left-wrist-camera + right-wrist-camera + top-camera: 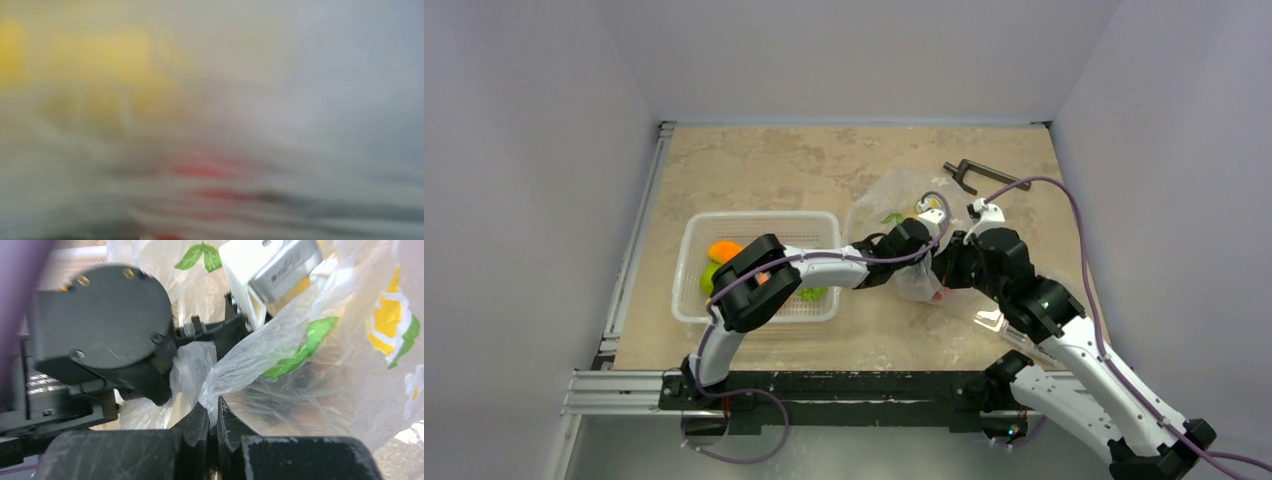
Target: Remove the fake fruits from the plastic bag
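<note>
Where the two arms meet right of centre in the overhead view, the crinkly clear thin-film bag printed with yellow lemon slices and green leaves [879, 205] lies bunched on the beige stone-patterned surface [774, 165]. Only the right wrist view shows the right end effector [212, 415] pinched fully closed on a fold of film. The left wrist view is all yellow and red blur, so I cannot tell how far open the left end effector [929, 232] is.
</note>
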Robot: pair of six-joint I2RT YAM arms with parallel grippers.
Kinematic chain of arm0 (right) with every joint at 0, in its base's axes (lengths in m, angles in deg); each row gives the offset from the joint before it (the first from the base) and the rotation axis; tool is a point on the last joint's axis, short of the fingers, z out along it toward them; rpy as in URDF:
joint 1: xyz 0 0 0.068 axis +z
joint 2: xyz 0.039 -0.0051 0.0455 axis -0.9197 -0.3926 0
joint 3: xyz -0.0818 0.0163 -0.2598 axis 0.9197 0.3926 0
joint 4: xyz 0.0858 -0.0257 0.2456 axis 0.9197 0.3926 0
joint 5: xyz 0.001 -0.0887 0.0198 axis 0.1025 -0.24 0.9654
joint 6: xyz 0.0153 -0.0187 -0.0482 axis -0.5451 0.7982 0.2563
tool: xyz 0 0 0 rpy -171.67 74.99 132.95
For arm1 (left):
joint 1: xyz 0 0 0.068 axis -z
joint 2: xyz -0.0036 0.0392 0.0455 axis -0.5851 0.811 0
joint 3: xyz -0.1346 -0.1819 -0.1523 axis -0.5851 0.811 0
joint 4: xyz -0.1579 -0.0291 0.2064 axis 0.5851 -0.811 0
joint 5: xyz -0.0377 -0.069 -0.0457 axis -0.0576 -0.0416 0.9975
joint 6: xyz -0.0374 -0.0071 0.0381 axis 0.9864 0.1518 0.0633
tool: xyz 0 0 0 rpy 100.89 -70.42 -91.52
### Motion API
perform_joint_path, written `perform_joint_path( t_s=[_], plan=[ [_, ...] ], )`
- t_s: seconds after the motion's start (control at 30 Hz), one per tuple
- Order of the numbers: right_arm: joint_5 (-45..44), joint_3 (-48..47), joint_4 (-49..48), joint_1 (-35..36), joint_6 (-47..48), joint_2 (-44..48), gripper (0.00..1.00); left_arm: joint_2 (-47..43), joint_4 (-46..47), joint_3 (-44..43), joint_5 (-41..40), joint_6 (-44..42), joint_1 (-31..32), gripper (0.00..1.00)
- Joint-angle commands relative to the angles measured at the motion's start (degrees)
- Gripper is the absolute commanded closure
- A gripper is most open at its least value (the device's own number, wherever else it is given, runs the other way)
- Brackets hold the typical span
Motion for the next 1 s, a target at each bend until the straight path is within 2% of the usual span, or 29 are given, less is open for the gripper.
perform_joint_path(
  t_s=[0.0, 0.27, 0.37, 0.5, 0.63, 0.73, 0.97],
  plan=[
    [0.49, 0.13, -0.83, 0.17, -0.6, 0.84, 1.0, -1.15, -2.5, 6.5, -2.61, -2.77, 1.4, 0.29],
    [0.55, 0.02, -1.43, 0.18, -0.05, -0.76, 1.0, -3.95, -3.11, 8.9, -3.83, -5.29, 1.39, 0.28],
    [0.51, 0.18, -1.55, 0.19, 0.02, -0.84, 1.0, -5.02, -4.49, 8.79, -2.52, -5.59, 1.36, 0.09],
    [0.79, 0.53, -1.68, 0.19, -0.15, -0.59, 1.0, -9.35, -11.06, 6.5, 0.53, -6.29, 0.69, 0.02],
    [0.8, 0.38, -2.12, 0.16, 0.08, -1.33, 1.0, -12.25, -21.28, 3.42, 5.29, -6.83, -0.6, 0.04],
    [0.85, 0.19, -2.08, 0.19, 0.39, -1.96, 1.0, -11.87, -22.43, 3.49, 5.55, -7.48, -0.61, 0.0],
    [1.19, 0.39, -2.38, 0.17, 0.54, -1.76, 1.0, -7.85, -24.1, 0.61, 4.69, -8.05, -0.57, 0.01]
  ],
)
